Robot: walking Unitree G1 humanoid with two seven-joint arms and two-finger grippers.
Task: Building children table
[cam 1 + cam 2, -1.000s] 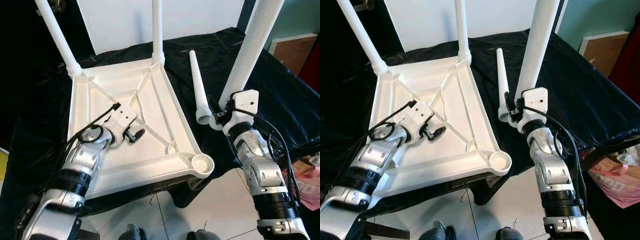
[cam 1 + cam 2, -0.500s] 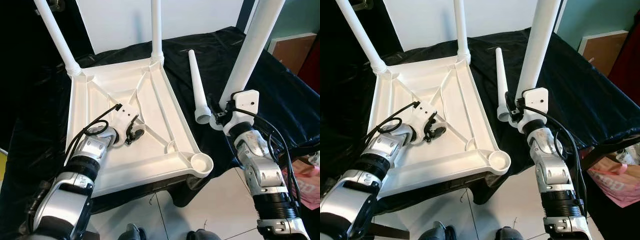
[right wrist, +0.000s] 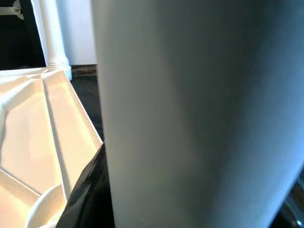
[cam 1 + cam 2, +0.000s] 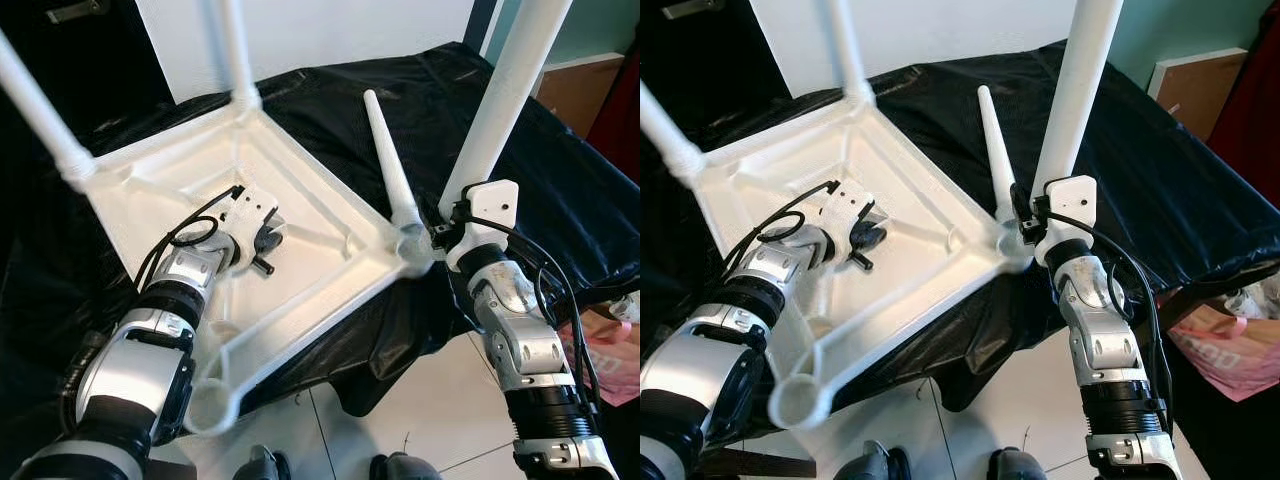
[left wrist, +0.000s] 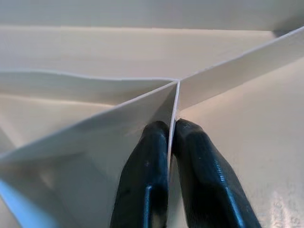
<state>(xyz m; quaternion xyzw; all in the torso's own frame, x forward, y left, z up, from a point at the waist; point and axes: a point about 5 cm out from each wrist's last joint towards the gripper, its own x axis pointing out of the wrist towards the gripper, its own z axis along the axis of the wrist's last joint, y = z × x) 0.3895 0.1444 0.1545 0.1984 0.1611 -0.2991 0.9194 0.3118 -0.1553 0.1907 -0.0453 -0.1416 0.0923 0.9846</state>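
White plastic tabletop lies upside down on a black cloth, two legs standing at its far corners. The left gripper pinches a thin inner rib near its middle. At the right, the right gripper clamps an upright white plastic leg, with a loose tapered white leg lying just left.

You see a black cloth draped over the counter, a white tiled floor below, and a pink bag at the right.
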